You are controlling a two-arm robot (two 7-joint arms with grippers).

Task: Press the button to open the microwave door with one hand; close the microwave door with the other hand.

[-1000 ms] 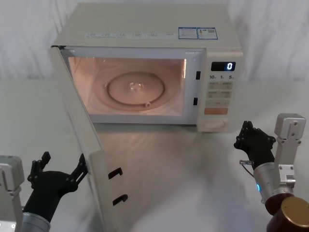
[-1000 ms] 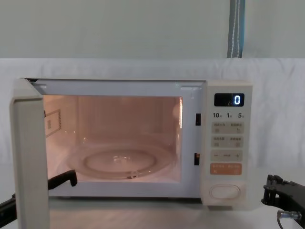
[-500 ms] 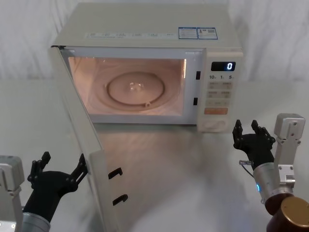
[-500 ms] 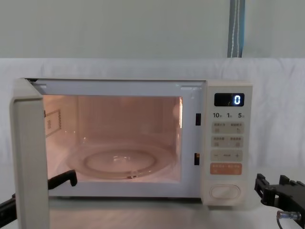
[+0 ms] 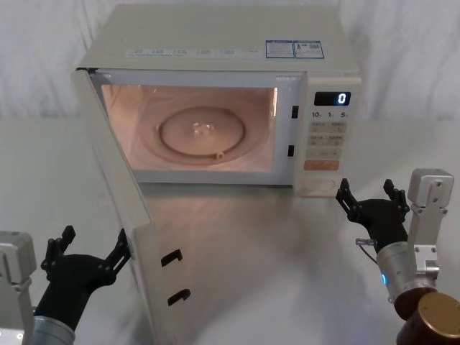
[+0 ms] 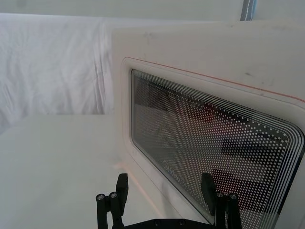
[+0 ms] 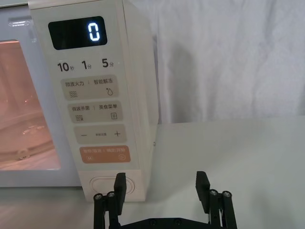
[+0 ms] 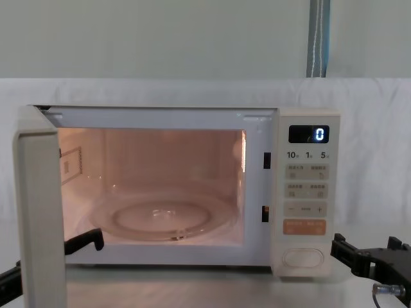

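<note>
Since the earlier frames, the black right gripper (image 5: 366, 195) has spread its fingers from nearly closed to wide apart and holds nothing; it hangs just in front of the lower right corner of the cream microwave oven (image 5: 215, 43), close beside the wide cream pill-shaped button (image 7: 111, 184) that sits below the orange rectangular key (image 7: 104, 154) on the narrow control panel, whose dark display (image 8: 309, 134) reads 0. The black left gripper (image 5: 88, 249), unchanged, rests low at the robot's left with fingers spread and empty, one fingertip (image 5: 125, 243) close against the outer face of the wide cream microwave door (image 5: 118, 208). Hinged at the oven's left, this door stands swung wide open, exposing the lit cavity and its round glass turntable (image 5: 202, 131).
</note>
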